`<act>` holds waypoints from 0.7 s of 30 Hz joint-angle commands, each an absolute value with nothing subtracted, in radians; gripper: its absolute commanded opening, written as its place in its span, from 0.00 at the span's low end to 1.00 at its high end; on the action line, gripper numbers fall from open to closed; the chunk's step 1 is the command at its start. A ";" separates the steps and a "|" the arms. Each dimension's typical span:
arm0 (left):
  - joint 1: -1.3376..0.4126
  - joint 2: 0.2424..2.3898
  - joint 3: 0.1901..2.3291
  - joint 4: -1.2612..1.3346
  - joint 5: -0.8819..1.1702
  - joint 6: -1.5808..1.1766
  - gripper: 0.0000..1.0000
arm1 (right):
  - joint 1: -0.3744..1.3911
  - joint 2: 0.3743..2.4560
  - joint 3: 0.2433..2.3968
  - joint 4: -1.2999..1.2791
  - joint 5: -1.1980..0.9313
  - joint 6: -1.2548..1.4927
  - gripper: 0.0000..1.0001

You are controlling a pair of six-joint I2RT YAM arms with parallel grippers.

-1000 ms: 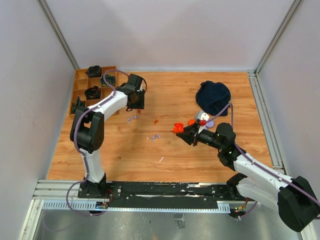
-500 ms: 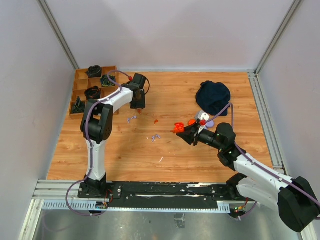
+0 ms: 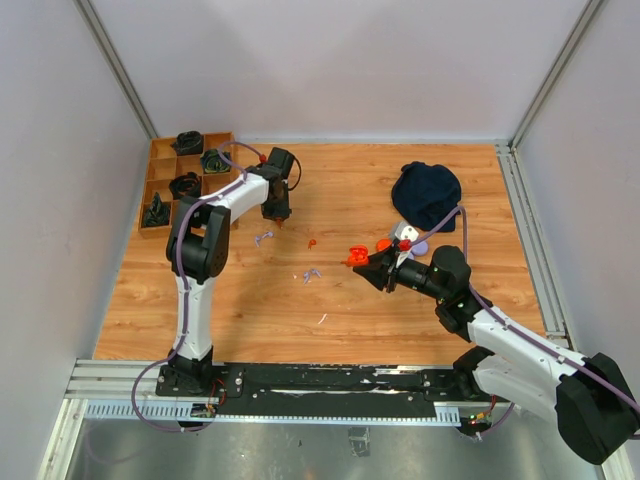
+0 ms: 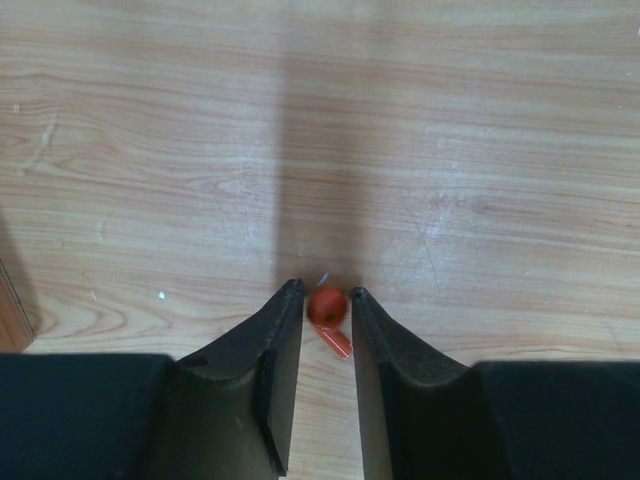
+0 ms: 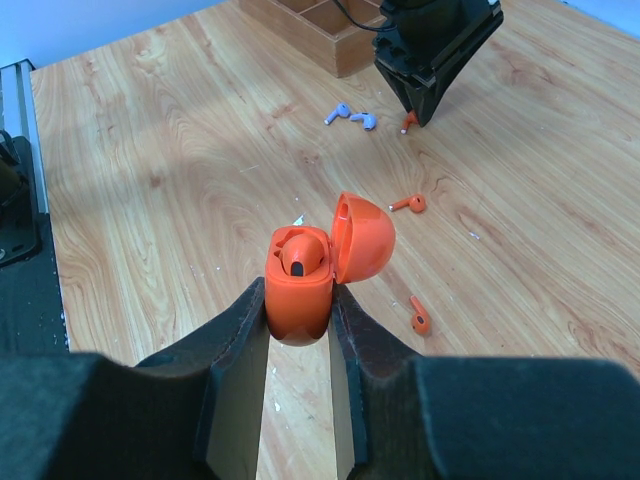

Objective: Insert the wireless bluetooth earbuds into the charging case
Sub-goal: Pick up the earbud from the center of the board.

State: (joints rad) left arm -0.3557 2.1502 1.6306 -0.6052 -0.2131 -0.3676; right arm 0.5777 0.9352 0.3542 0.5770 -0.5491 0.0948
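My left gripper [image 4: 325, 293] stands low over the table at the back left [image 3: 281, 220]. Its jaws are narrow and straddle an orange-red earbud [image 4: 328, 307] lying on the wood, with only slivers of gap on each side. My right gripper [image 5: 298, 300] is shut on the orange charging case [image 5: 297, 282], held above mid-table [image 3: 356, 255]. The case lid [image 5: 363, 238] is up and one earbud sits in a socket. Two more orange-red earbuds [image 5: 408, 204] [image 5: 419, 315] and a pair of lilac earbuds [image 5: 351, 116] lie loose on the table.
A wooden compartment tray [image 3: 160, 172] with black parts sits at the back left. A dark blue cloth [image 3: 426, 193] lies at the back right. Beside my right gripper are an orange-red puck [image 3: 384, 244] and a lilac puck [image 3: 420, 246]. More lilac earbuds [image 3: 311, 274] lie mid-table.
The left arm has swung its elbow inward and the gripper has settled over the orange-red earbud, jaws narrowing around it. The right arm has held still with the case.
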 commanded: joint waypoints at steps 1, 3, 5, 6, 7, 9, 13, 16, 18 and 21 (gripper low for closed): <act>-0.356 2.186 1.657 -0.638 -0.221 -0.358 0.29 | 0.586 0.917 0.370 0.584 -0.546 0.074 0.05; -0.356 2.183 1.649 -0.640 -0.213 -0.359 0.29 | 0.586 0.912 0.370 0.580 -0.545 0.073 0.06; -0.357 2.176 1.639 -0.642 -0.202 -0.356 0.29 | 0.585 0.907 0.371 0.574 -0.542 0.072 0.05; -0.357 2.172 1.634 -0.644 -0.200 -0.356 0.29 | 0.586 0.907 0.373 0.571 -0.544 0.072 0.06; -0.358 2.166 1.628 -0.646 -0.199 -0.357 0.29 | 0.586 0.906 0.375 0.566 -0.545 0.071 0.06; -0.359 2.155 1.614 -0.646 -0.196 -0.357 0.30 | 0.585 0.903 0.375 0.562 -0.547 0.072 0.06; -0.364 2.146 1.602 -0.647 -0.189 -0.346 0.32 | 0.586 0.891 0.374 0.552 -0.546 0.072 0.05; -0.365 2.152 1.602 -0.648 -0.186 -0.340 0.33 | 0.586 0.885 0.376 0.547 -0.545 0.072 0.06; -0.365 2.158 1.608 -0.650 -0.185 -0.337 0.33 | 0.586 0.884 0.377 0.543 -0.544 0.072 0.06; -0.365 2.168 1.614 -0.653 -0.184 -0.334 0.32 | 0.586 0.885 0.378 0.541 -0.543 0.072 0.06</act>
